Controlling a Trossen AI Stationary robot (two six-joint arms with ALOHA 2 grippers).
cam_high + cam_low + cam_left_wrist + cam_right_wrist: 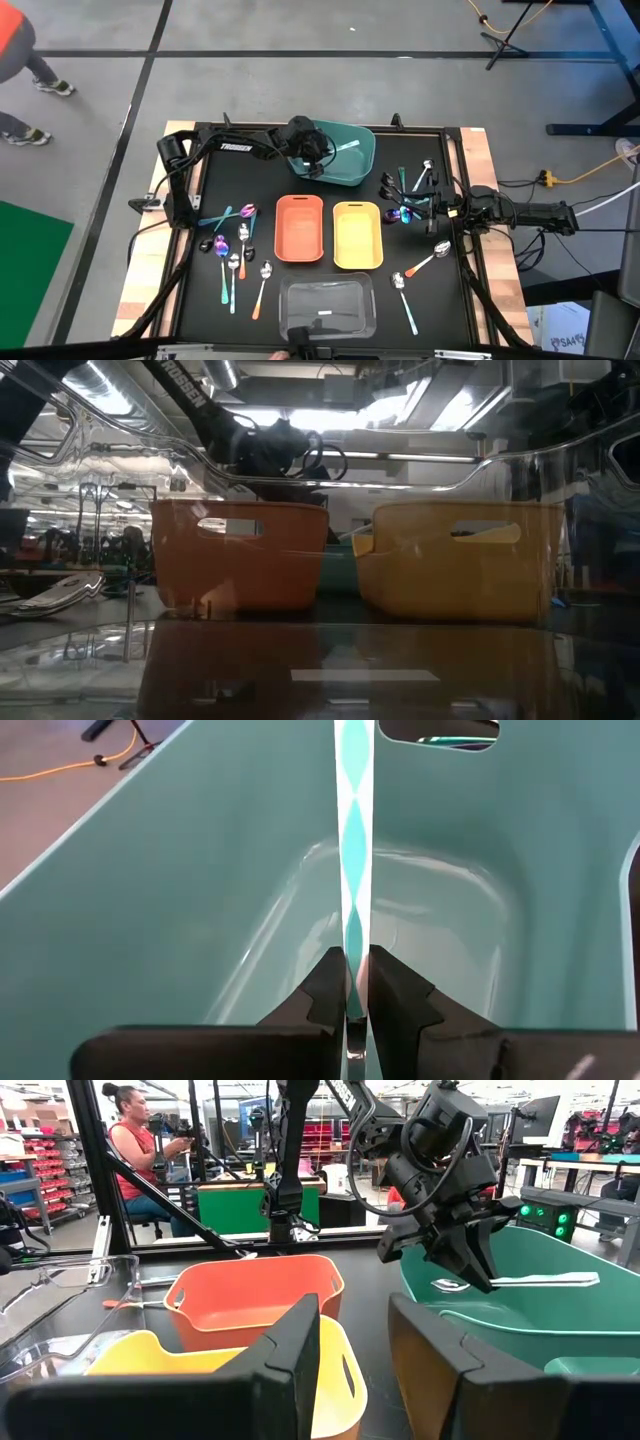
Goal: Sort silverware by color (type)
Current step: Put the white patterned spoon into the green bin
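Teal-handled and orange-handled spoons, with iridescent ones, are spread in a left cluster (236,250) on the black desk (200,300), beside the orange bin (299,228). At the middle, the teal bin (345,160) is entered from above by the left claw (356,982), whose fingers (325,992) are pinched tight on a teal-handled spoon (354,840); the handle, patterned in pale and darker teal diamonds, is held straight out over the bin's floor. In the right wrist view the spoon's silver bowl is seen at the claw and its pale handle reaches over the bin. The left arm is stretched from the desk's left edge. A yellow bin (357,235) and a clear bin (327,306) are set nearby. Further right, a dark and iridescent right cluster (410,190) is scattered, with two more spoons (420,265) below. The right claw (352,1342) is held apart, empty, just beside that cluster.
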